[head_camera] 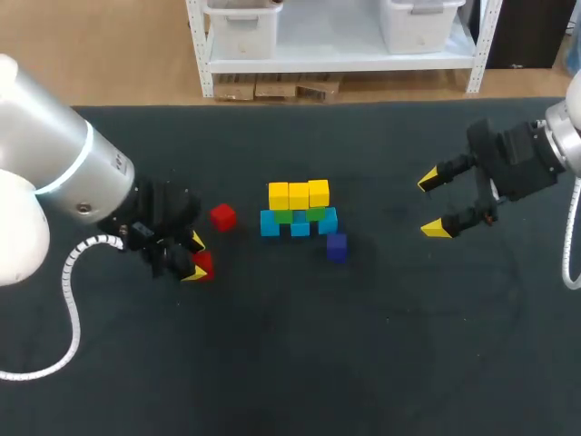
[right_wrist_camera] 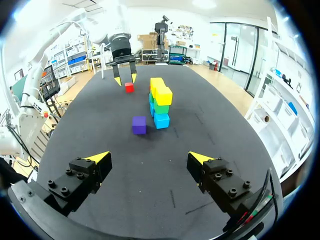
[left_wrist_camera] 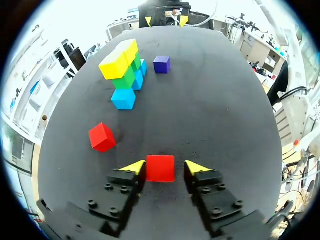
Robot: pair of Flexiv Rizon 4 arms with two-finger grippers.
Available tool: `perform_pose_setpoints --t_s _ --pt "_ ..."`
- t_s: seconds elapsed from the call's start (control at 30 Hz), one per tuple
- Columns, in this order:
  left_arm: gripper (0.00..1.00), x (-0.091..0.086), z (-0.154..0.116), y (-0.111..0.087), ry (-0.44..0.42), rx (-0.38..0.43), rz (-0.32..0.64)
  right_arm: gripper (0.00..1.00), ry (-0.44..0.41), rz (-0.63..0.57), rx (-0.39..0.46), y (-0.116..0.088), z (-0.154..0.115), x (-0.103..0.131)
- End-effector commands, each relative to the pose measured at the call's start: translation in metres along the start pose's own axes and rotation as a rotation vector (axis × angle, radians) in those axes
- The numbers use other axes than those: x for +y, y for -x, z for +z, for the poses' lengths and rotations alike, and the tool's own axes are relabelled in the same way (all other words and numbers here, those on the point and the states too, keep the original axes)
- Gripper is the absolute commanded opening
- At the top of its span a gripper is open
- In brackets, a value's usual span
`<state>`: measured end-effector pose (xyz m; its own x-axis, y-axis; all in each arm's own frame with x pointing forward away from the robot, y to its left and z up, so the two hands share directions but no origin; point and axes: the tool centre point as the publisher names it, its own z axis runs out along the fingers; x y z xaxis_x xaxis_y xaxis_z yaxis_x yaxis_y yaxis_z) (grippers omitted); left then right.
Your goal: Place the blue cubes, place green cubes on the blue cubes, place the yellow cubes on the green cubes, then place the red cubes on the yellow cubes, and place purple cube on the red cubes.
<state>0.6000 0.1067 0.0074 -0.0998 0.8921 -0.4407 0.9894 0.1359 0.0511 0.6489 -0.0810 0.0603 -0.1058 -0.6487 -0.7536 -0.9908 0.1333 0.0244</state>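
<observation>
A stack stands mid-table: a row of blue cubes, green cubes on them, and yellow cubes on top. The purple cube lies just in front of the stack's right end. One red cube lies loose to the stack's left. My left gripper is low over the table with a second red cube between its fingers; a gap shows on one side, so it is still closing. My right gripper hangs open and empty, well right of the stack.
The black tabletop is bare between the stack and my right gripper. The left arm's white cable loops over the table's left side.
</observation>
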Motion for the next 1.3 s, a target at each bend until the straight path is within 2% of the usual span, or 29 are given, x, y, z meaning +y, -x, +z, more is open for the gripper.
perform_pose_setpoints --t_s 0.03,0.07,0.1,0.13,0.17,0.2,0.4,0.57,0.7,0.77,0.93,1.13,1.3 --pt "0.38 0.003 0.006 0.001 -0.006 0.01 -0.002 1.0 0.001 -0.001 -0.003 -0.001 0.001 -0.001" --pt "0.35 0.003 0.006 0.001 -0.007 0.01 -0.002 1.0 0.001 -0.001 -0.003 -0.001 0.001 -0.001" --pt "0.25 0.003 0.007 0.001 -0.007 0.011 -0.003 1.0 0.001 -0.001 -0.003 -0.001 0.001 -0.001" --pt "0.22 0.003 0.007 0.002 -0.007 0.011 -0.003 1.0 0.001 -0.001 -0.003 -0.001 0.001 -0.001" --pt "0.07 0.003 0.007 0.002 -0.006 0.012 -0.003 1.0 0.001 -0.001 -0.003 -0.001 0.001 -0.001" --pt "0.0 0.004 0.006 0.003 -0.002 0.013 -0.004 1.0 0.001 -0.001 -0.003 -0.001 0.001 -0.001" --pt "0.0 0.008 -0.016 0.016 0.02 0.028 0.031 1.0 0.001 -0.001 -0.003 -0.001 0.001 -0.001" --pt "0.0 0.014 -0.052 0.04 0.047 0.015 0.071 1.0 0.001 -0.001 -0.003 -0.001 0.001 -0.001" --pt "0.0 0.024 -0.08 0.057 0.046 -0.048 0.015 1.0 0.001 -0.001 -0.003 -0.001 0.001 -0.001" --pt "0.0 0.031 -0.088 0.063 0.037 -0.041 -0.024 1.0 0.001 -0.001 -0.003 -0.001 0.001 -0.001" --pt "0.0 0.048 -0.111 0.082 0.079 -0.051 -0.021 1.0 0.001 -0.001 -0.003 -0.001 0.001 -0.001" --pt "0.0 0.064 -0.117 0.107 0.086 -0.066 0.033 1.0 0.001 -0.001 -0.003 -0.001 0.001 -0.001" --pt "0.0 0.073 -0.106 0.13 0.057 -0.071 0.082 1.0 0.001 -0.001 -0.003 -0.001 0.001 -0.001"
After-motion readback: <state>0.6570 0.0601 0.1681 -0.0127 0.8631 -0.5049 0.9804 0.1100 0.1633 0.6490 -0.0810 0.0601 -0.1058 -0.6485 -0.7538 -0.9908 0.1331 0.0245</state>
